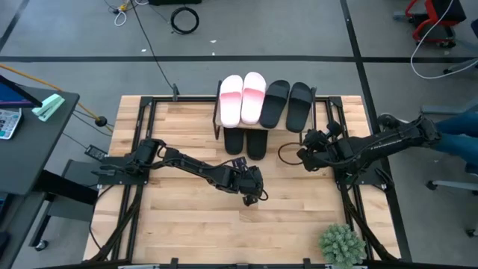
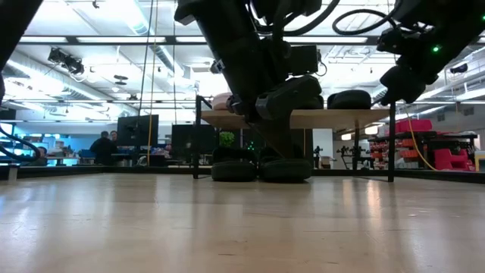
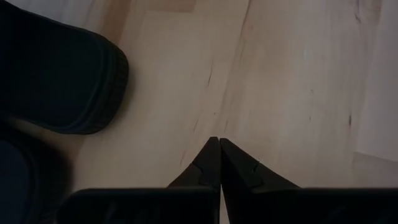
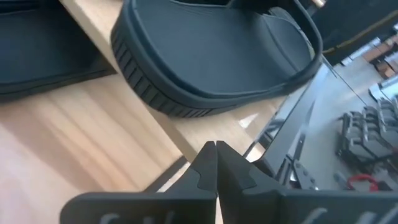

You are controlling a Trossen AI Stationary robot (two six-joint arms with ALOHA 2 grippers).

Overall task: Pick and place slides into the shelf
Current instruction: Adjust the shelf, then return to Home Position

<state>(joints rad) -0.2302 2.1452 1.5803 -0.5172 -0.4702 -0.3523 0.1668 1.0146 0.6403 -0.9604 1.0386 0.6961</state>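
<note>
wrist views: both jaws pressed together, empty, touching nothing

the wooden counter [image 2: 227,227] is filling the lower half of the view. far across it the shelf [image 2: 303,118] is standing on thin black legs, with its light board carrying slides; a black slide [image 2: 350,99] is lying on the board at the right. under the board two black slides [image 2: 261,168] are sitting side by side on the counter. a dark arm [image 2: 242,45] is hanging in front of the shelf, and another arm [image 2: 424,53] is reaching in at the upper right. a person [image 2: 102,146] is sitting in the room behind.
</note>
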